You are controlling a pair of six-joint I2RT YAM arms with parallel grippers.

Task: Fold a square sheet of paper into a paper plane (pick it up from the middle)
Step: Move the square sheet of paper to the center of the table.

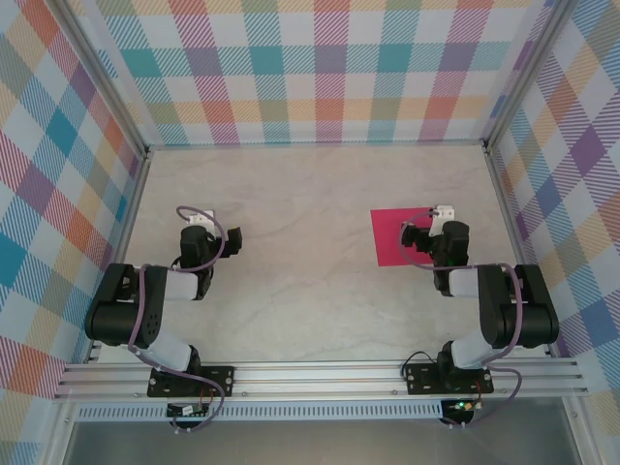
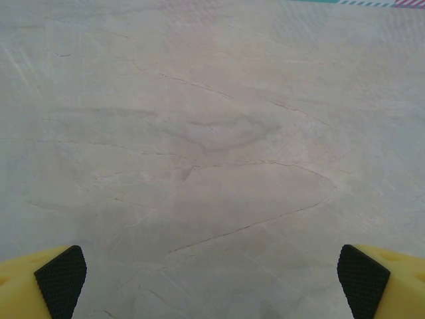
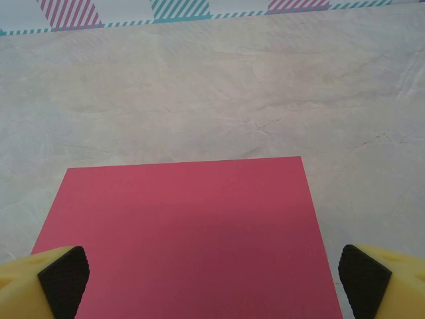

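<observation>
The square sheet of paper point(image 1: 392, 235) is magenta-pink and lies flat and uncreased on the marble-patterned table, right of centre. My right gripper point(image 1: 434, 238) hovers over the sheet's right part with its jaws wide open. In the right wrist view the sheet point(image 3: 186, 232) spreads below and between the yellow fingers point(image 3: 56, 282), and the right gripper point(image 3: 212, 282) holds nothing. My left gripper point(image 1: 206, 238) stands open over bare table on the left side, far from the sheet. The left gripper point(image 2: 212, 282) has only tabletop between its black pads point(image 2: 61, 279).
Checked fabric walls point(image 1: 320, 68) close the table in at the back and on both sides, with metal posts at the corners. A wide stretch of bare table point(image 1: 300, 262) separates the two arms. The aluminium rail point(image 1: 320, 378) carrying the bases runs along the near edge.
</observation>
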